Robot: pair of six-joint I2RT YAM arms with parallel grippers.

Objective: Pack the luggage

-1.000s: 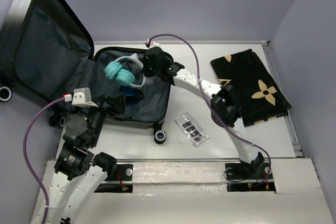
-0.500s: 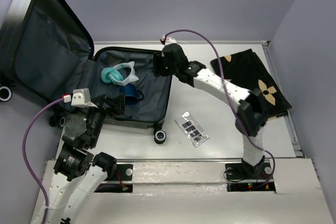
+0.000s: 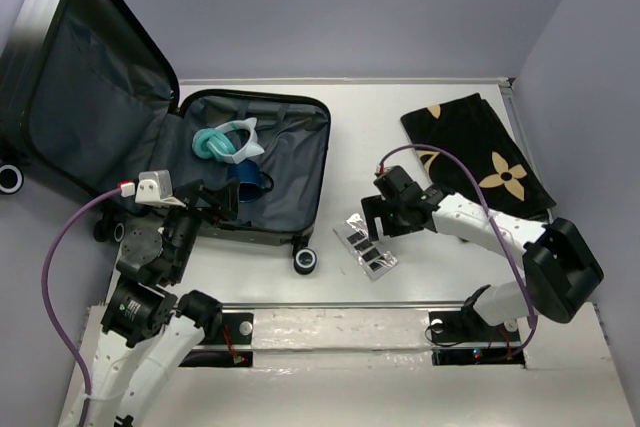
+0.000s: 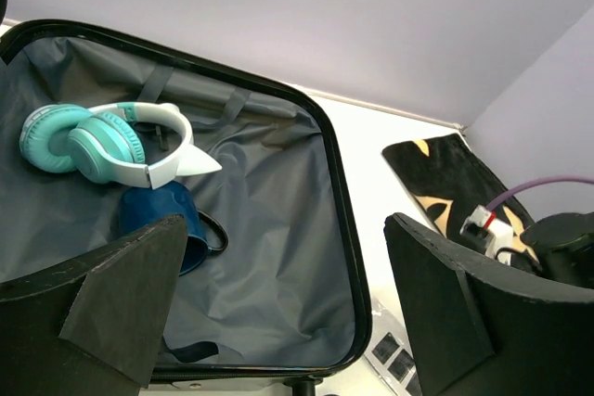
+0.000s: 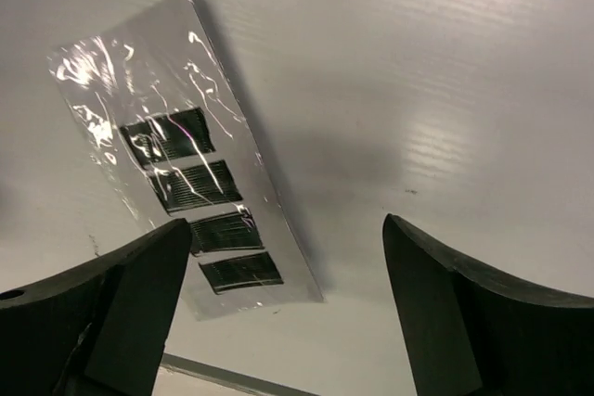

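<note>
The luggage [image 3: 300, 162] lies open at the table's left, lid [image 3: 80, 87] raised, grey lining [image 4: 269, 229] showing. Inside it rest teal headphones [image 3: 225, 141] [image 4: 93, 141] and a blue mug [image 3: 246, 182] [image 4: 167, 220]. My left gripper [image 3: 215, 199] [image 4: 278, 322] hovers open over the case's near rim, holding nothing. My right gripper [image 3: 372, 223] [image 5: 278, 312] hangs open just above the table, right of the case. A clear packet [image 3: 365, 245] [image 5: 186, 192] with black strips lies flat beneath it, mostly under the left finger [image 5: 121, 312]. Nothing sits between the fingers.
A folded black cloth with tan motifs [image 3: 480, 159] [image 4: 444, 183] lies at the back right. The case's wheel [image 3: 306, 261] sticks out near the packet. Purple cables loop over both arms. A raised ledge [image 3: 340, 322] borders the near edge.
My right gripper let go of the headphones inside the luggage, opened wide, and swung back right and nearer, down over the clear packet. The left arm has not moved.
</note>
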